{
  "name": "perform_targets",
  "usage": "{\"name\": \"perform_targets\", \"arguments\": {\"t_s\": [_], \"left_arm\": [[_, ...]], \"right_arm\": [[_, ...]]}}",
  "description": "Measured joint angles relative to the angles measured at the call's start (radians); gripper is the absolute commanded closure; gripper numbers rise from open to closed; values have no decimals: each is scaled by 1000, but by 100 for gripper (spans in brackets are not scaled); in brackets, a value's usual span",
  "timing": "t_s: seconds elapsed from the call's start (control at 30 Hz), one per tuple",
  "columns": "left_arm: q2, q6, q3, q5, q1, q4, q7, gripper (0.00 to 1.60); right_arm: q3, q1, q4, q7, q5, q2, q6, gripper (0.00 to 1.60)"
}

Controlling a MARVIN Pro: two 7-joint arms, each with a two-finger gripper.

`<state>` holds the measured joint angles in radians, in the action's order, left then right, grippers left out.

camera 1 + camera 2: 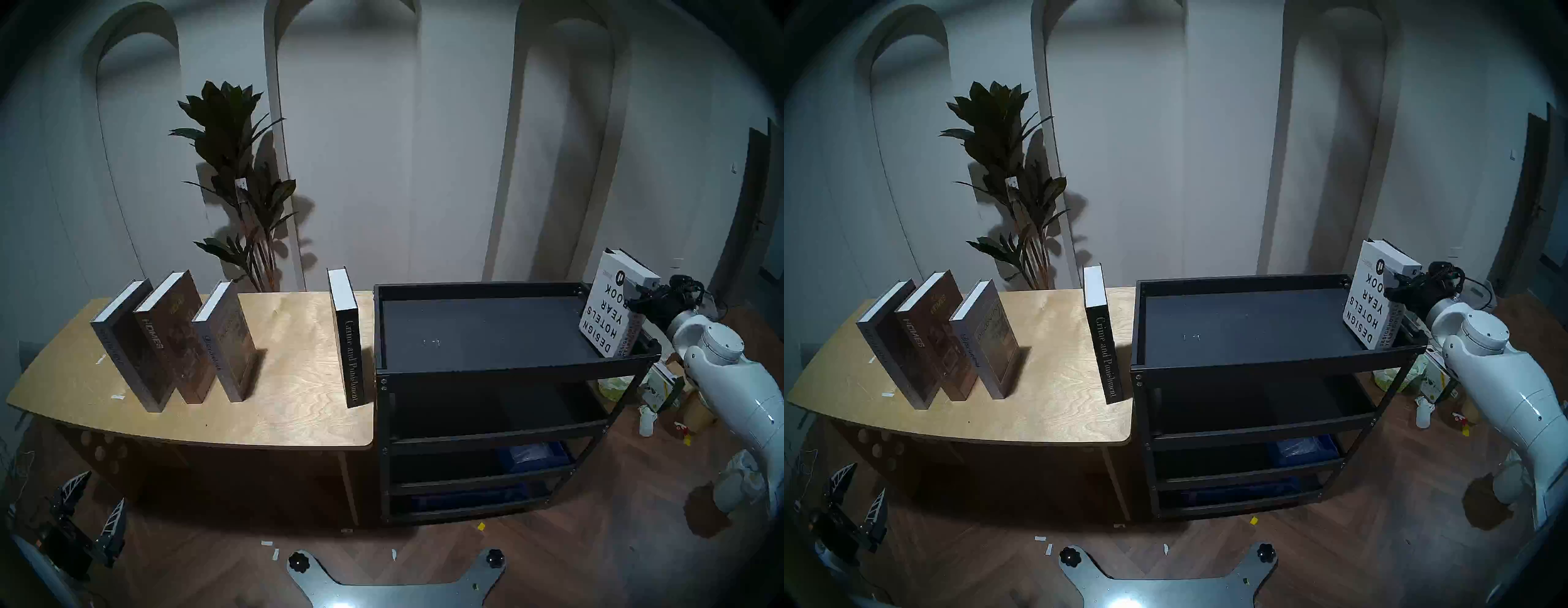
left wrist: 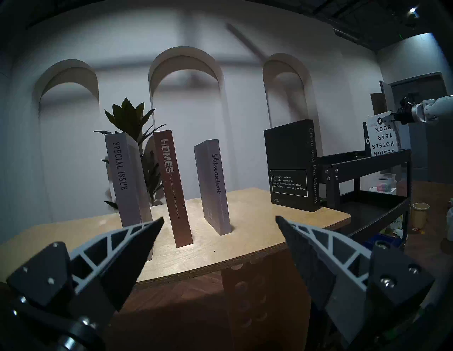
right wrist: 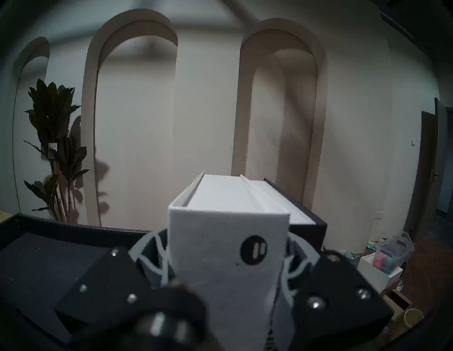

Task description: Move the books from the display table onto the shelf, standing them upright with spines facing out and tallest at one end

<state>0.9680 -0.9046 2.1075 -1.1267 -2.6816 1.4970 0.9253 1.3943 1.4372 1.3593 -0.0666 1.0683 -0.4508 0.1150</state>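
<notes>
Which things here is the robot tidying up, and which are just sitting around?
Part of the job:
- Special Issue, Homes, Discontent, Crime and Punishment
- Design Hotels Yearbook, black book behind it
- plywood table
- black shelf
- right gripper

Just lying about:
- plant
- floor clutter
- paper scraps

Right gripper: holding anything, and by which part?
Right gripper is shut on the white "Design Hotels Yearbook" hardcover, clamping both covers at the top of its spine. Left gripper is open, empty.
</notes>
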Motion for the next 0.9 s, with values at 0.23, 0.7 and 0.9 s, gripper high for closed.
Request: {"name": "perform_targets", "arguments": {"t_s": [0.23,0.7,0.9], "left_arm": [[-8,-8,-6,-4,-6,1,-8,0],[-28,-28,-21,-23,-20,1,-29,0],[-37,-37,-27,-32,-25,0,-38,0]], "right_arm": [[32,88,23,3,42,31,53,160],[148,280,70,45,104,93,117,0],[179,328,85,56,115,102,128,0]]}}
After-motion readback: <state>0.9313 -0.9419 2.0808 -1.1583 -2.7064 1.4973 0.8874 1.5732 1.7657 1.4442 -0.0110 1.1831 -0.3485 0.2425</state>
